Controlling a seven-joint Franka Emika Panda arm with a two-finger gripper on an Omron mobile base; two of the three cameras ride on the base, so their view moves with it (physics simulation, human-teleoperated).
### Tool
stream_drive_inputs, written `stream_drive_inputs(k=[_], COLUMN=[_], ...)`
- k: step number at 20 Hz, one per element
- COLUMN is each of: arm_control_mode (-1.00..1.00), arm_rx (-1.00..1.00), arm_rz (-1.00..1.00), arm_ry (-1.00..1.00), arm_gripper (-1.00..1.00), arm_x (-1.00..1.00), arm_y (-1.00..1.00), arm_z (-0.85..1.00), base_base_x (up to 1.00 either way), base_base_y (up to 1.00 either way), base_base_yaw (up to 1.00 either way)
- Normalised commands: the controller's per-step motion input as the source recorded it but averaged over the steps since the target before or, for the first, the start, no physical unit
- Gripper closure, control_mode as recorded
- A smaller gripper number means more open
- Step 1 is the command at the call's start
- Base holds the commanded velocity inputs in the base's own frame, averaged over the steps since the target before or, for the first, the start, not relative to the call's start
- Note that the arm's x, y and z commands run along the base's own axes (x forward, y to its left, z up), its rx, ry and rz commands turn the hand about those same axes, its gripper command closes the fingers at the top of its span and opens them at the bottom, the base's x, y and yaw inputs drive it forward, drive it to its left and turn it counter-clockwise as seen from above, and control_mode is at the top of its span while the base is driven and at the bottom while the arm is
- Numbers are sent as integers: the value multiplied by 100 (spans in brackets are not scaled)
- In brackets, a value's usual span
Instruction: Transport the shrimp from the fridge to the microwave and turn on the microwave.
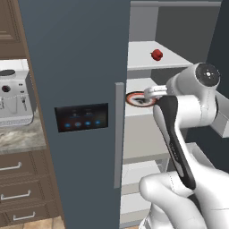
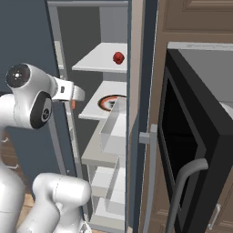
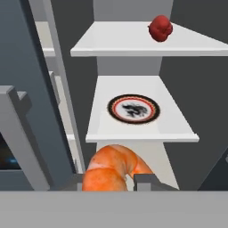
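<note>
Hand view shows the shrimp [image 3: 113, 169] pinched in the pincer [image 3: 116, 185], the jaws nearly closed on its orange curl, just in front of the fridge [image 1: 76, 67] shelves. The red-rimmed plate [image 3: 133, 108] sits bare on the middle shelf, and a red fruit [image 3: 160, 28] rests on the shelf above. From the right base view a speck of orange [image 2: 73, 104] shows at the arm's tip, beside the fridge's open edge. The microwave [image 2: 195, 136] stands to the right with its door swung open.

The step in hand looks like carrying the shrimp across to the microwave. To do it well, keep the grip steady, draw the hand clear of the fridge frame before swinging right, and mind the microwave door's edge and handle [image 2: 184, 186] when entering the cavity. The morsel is small and could slip if jolted.
</note>
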Motion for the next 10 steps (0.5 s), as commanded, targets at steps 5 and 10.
stream_drive_inputs(k=[5,10], arm_control_mode=[-100,-100], arm_rx=[0,0], arm_rz=[2,0], arm_ry=[0,0], arm_gripper=[100,100], arm_x=[-17,-6], arm_y=[9,1], arm_z=[1,-2], base_base_x=[0,0], base_base_y=[0,0], base_base_yaw=[0,0])
